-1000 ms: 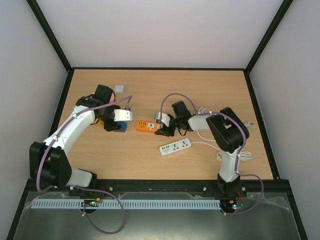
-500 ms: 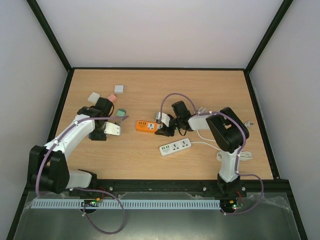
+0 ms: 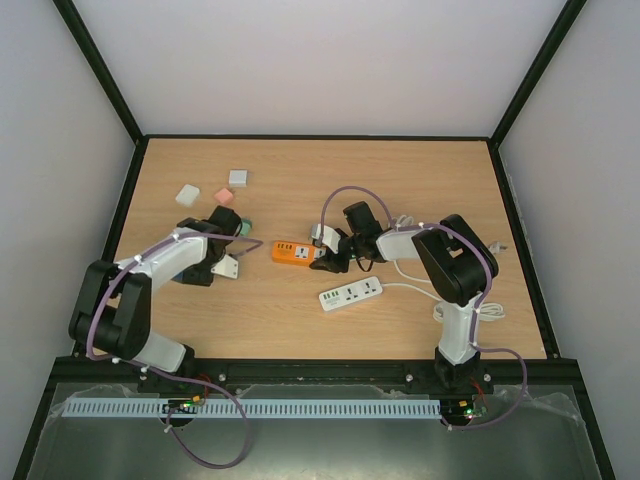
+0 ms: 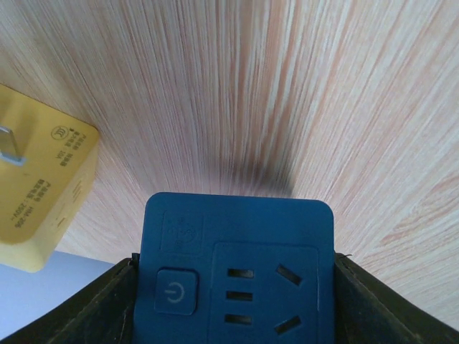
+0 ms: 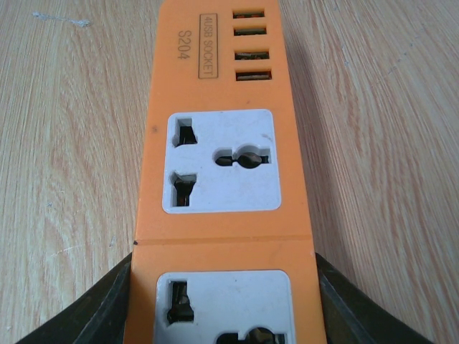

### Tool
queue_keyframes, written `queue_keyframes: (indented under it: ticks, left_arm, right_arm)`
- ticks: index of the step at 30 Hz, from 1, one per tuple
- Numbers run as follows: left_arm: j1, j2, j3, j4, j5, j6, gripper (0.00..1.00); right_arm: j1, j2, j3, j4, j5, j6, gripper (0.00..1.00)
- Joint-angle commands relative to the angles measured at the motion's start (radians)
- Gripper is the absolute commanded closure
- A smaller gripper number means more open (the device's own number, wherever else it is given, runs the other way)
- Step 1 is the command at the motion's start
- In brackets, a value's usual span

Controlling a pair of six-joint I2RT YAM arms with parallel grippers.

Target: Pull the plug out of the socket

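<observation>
Swung back leftward, the left gripper (image 3: 222, 264) clamps the blue plug (image 4: 237, 272) well apart from the orange socket strip (image 3: 292, 253) pinned in the right gripper (image 3: 327, 262), though a careless set-down could knock the yellow adapter (image 4: 43, 193) beside it.

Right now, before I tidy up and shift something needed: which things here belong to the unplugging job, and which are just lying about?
Job: orange socket strip, held in the right pincer; blue plug adapter, held in the left pincer.
Lying about: white power strip; yellow adapter; white block; pink block; grey block; green piece.
</observation>
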Motion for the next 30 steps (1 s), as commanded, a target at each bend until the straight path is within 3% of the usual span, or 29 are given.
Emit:
queue_keyframes:
  ticks: [1,6,9,13,20,22,27,30]
  left_arm:
    - [-0.022,0.025,0.008,0.002,-0.050,-0.026,0.40]
    - [-0.037,0.051,0.047,-0.026,-0.004,-0.049,0.19]
    - [-0.039,0.046,0.050,-0.024,0.010,-0.048,0.01]
    - [-0.040,0.037,0.074,-0.043,0.054,-0.063,0.01]
    - [-0.042,-0.028,0.145,-0.072,0.245,-0.102,0.01]
    - [-0.041,-0.052,0.150,-0.062,0.287,-0.110,0.01]
    - [-0.041,-0.089,0.188,-0.056,0.418,-0.158,0.01]
    - [-0.042,-0.097,0.212,-0.066,0.490,-0.185,0.01]
  right_arm:
    - [0.001,0.031,0.005,-0.077,0.054,0.004,0.77]
    - [0.000,0.028,0.000,-0.073,0.055,0.006,0.67]
    - [0.001,0.024,0.001,-0.069,0.057,0.009,0.57]
    - [0.001,0.020,0.004,-0.076,0.053,0.013,0.45]
    - [0.001,-0.003,0.052,-0.134,0.039,0.022,0.33]
    - [0.003,-0.010,0.072,-0.162,0.042,0.019,0.34]
    - [0.007,0.001,0.145,-0.299,0.064,-0.056,0.57]
    - [0.003,0.005,0.172,-0.366,0.047,-0.096,0.66]
